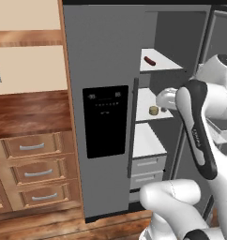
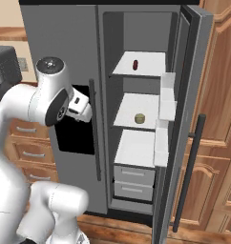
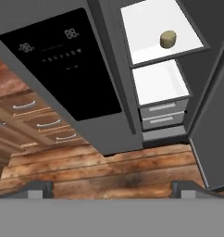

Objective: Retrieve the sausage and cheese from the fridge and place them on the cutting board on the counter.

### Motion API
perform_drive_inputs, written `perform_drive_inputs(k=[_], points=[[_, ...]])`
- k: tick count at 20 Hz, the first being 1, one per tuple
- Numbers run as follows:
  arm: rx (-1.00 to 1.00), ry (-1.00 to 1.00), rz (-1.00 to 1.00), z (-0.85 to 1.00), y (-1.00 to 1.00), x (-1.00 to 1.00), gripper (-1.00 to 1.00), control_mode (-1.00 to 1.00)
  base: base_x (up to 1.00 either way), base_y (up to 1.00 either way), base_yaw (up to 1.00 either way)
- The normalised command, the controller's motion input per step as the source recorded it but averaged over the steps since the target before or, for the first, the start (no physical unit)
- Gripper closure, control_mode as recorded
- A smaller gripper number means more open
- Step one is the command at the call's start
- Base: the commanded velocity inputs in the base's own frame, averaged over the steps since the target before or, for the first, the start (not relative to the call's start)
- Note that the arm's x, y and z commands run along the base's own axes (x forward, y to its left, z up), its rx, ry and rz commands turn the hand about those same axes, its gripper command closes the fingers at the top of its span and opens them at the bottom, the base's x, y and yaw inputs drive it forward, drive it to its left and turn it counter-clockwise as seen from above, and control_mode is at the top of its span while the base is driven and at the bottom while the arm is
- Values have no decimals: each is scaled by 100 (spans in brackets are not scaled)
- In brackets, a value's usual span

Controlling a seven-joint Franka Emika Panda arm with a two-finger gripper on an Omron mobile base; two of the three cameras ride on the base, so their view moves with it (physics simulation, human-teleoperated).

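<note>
The grey fridge [image 1: 101, 56] has its left door shut and its right door swung open. On the upper white shelf lies the dark red sausage [image 1: 149, 61] [image 2: 135, 64]. One shelf lower stands the tan cheese [image 1: 154, 110] [image 2: 140, 118] [image 3: 168, 39]. My gripper [image 3: 113, 190] hovers in front of the fridge near the shut door's handle, well short of the cheese. Its fingertips [image 3: 35, 187] stand wide apart with nothing between them, so it is open. The dark wood counter [image 1: 31, 112] lies left of the fridge. The cutting board is out of view.
The open fridge door [image 2: 184, 119] with white bins juts out on the right, beside tall wooden cabinets [image 2: 222, 95]. Two grey fridge drawers [image 2: 134, 176] sit under the lowest shelf. Wooden drawers [image 1: 33, 147] fill the space below the counter. A dark appliance [image 2: 3, 64] stands at the left.
</note>
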Motion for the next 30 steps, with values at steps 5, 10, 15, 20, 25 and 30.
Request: perform_drive_inputs(k=[5, 10, 15, 20, 25, 30], points=[[-5, -19, 0, 0, 0, -61, -100, -100, 0, 0, 0], [-10, -3, 0, 0, 2, -26, -100, -100, 0, 0, 0], [-12, 3, -1, 0, 12, 3, -100, -100, 0, 0, 0], [-9, 0, -2, 0, 13, 1, -100, -100, 0, 0, 0], [-2, 0, 0, 0, -2, 0, -100, -100, 0, 0, 0], [0, 0, 0, 0, -5, 1, -100, 100, 3, -4, 0]])
